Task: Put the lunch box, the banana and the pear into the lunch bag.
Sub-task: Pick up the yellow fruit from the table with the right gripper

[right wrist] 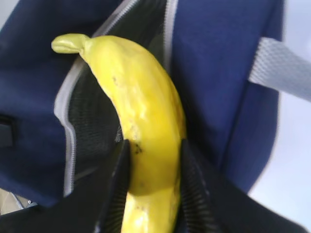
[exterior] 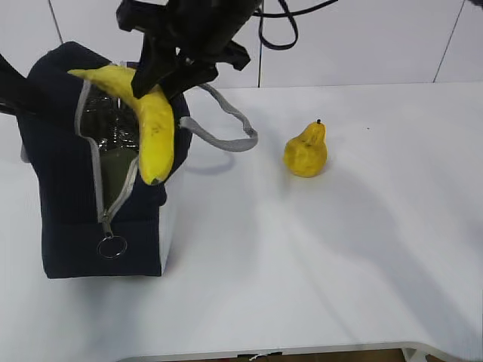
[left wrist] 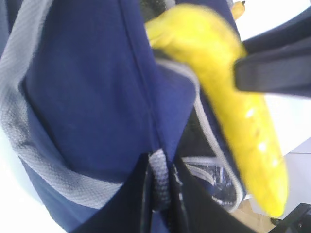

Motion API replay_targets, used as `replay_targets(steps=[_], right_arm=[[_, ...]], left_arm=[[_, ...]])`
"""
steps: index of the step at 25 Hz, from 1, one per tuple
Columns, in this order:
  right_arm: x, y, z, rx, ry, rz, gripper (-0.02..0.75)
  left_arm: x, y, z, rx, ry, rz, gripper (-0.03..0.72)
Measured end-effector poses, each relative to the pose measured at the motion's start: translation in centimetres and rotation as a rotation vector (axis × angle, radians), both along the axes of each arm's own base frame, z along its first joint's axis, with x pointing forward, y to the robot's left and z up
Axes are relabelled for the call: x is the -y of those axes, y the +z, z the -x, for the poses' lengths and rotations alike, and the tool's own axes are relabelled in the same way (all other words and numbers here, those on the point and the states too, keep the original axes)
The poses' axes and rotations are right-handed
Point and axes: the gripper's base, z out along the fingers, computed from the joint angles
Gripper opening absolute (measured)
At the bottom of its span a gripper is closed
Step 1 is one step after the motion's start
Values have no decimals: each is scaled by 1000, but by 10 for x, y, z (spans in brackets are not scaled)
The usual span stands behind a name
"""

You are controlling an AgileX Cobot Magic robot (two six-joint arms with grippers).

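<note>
One pear (exterior: 305, 150) sits mid-surface (exterior: 317, 249), clear of the lunch bag (exterior: 64, 204) near the left edge. The right pincer (right wrist: 154, 160) grips the banana (exterior: 151, 121) over the bag's opening; the left pincer (left wrist: 158, 194) pinches the bag's fabric.

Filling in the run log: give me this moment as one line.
right end effector: holding banana over open lunch bag | left end effector: clamped on bag's grey strap | pear: on table

Your exterior view looks down at a slant from in front of the table (exterior: 317, 249), taking in the whole lunch bag (exterior: 68, 211) on the left. Your left wrist view sits very close against the bag's blue side, looking along it toward the banana (left wrist: 228, 92), while your right wrist view looks down from just above the bag's open mouth. All three views share the banana and the zipper opening
</note>
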Motion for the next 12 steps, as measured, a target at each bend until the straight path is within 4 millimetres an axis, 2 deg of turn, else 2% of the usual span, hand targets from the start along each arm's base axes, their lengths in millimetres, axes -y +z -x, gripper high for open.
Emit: replay_targets(steps=[5,12], right_arm=[[-16,-18,1,-19,14,7,272],[-25,-46,-10,-49,-18,18,270]], left_arm=[[0,0,0,0,-5,-2,11],[1,1,0,4,-7,8,11]])
